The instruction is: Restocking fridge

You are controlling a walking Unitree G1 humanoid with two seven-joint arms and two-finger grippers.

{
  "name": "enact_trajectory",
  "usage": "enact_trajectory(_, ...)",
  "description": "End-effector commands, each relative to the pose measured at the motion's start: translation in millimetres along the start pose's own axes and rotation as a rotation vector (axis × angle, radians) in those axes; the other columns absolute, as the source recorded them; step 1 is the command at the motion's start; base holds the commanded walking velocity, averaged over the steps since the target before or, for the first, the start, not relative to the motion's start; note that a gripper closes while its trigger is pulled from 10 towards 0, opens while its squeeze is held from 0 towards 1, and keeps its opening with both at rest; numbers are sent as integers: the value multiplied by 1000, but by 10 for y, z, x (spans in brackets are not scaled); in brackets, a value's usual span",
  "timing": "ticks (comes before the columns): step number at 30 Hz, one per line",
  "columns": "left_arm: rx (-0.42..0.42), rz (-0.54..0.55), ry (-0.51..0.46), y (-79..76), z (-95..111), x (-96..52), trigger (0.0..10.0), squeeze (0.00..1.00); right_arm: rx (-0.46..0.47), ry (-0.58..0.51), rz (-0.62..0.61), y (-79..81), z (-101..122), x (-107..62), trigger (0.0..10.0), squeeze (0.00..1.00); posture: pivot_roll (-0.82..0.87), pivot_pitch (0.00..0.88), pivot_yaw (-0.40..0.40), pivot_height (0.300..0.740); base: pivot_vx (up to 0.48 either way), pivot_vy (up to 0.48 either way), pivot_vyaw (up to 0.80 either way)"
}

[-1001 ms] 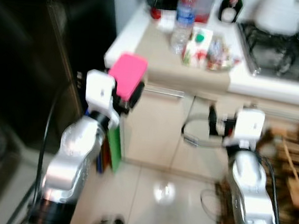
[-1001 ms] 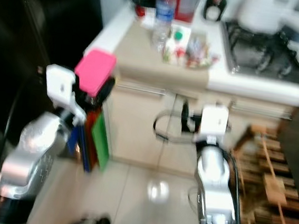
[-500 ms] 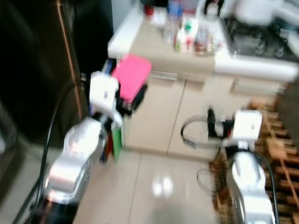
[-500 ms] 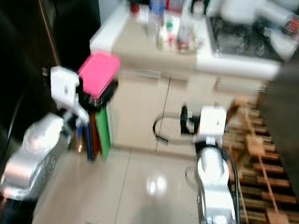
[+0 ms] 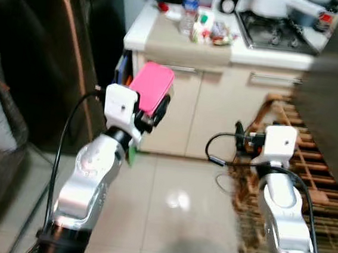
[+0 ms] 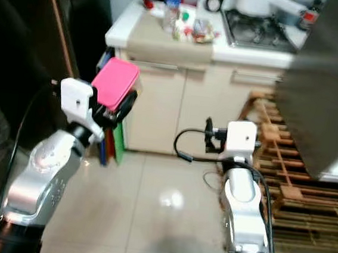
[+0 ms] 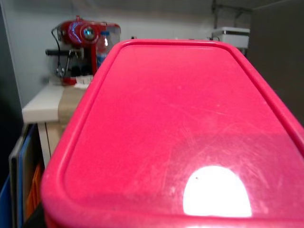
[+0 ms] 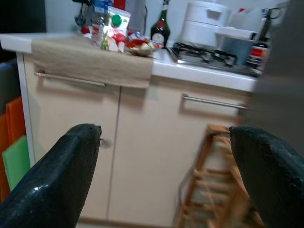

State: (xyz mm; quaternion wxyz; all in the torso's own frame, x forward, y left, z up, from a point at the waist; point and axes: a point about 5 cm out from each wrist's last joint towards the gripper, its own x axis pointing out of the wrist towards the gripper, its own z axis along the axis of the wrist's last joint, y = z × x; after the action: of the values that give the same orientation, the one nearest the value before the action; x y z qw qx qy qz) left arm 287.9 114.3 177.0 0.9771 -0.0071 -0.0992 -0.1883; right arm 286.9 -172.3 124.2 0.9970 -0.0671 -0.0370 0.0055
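Kitchen scene, seen from the robot's head. The left gripper (image 5: 152, 110) is clamped on a pink-lidded container (image 5: 152, 88), which it holds tilted in the air in front of the beige cabinet doors (image 5: 215, 116). From the left wrist, the container's glossy pink lid (image 7: 175, 123) lies close to the lens, with a bright light reflection on it; beyond it stands a red coffee machine (image 7: 83, 42) on the counter. The right gripper (image 8: 164, 171) is held forward at a lower height, its two black fingers (image 8: 61, 175) spread wide apart and holding nothing; a black cable (image 5: 223, 150) loops beside its wrist.

The white countertop (image 5: 145, 34) carries a beige runner (image 8: 90, 59), a clear water bottle (image 5: 189, 12), several colourful packets (image 5: 211, 30), a dark wine bottle (image 8: 161, 28) and, further right, a gas hob (image 5: 274, 32) with a white appliance (image 8: 202, 26) behind it. To the robot's left stands a tall dark fridge (image 5: 49, 61), its door closed, with a coppery vertical strip down its front. Coloured boards (image 6: 110, 142) stand upright in the gap between fridge and cabinet. A wooden rack (image 5: 306, 193) lies on the pale tiled floor (image 5: 172, 216) at the right. A grey surface (image 5: 332, 82) fills the upper right edge.
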Motion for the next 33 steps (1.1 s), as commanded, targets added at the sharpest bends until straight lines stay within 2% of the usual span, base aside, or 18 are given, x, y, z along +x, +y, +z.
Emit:
enact_trajectory(1,0,17,-14,32,32,7,10000,0,-7,-13,0,-18,36,15,10000,0,-86,0,19,740,0,0,0)
enact_trajectory(7,-32,67,24,130,-42,1,10000,0,-12,-8,-6,-41,23,4,10000,0,-89,0,21,740,0,0,0)
enact_trajectory(14,-36,83,34,147,-71,7,10000,0,-18,-4,-3,-40,15,4,10000,0,-89,0,21,740,0,-415,0)
enact_trajectory(33,-50,31,0,-12,-43,59,10000,0,-36,-10,1,-41,29,29,10000,0,-105,0,27,740,0,-447,0)
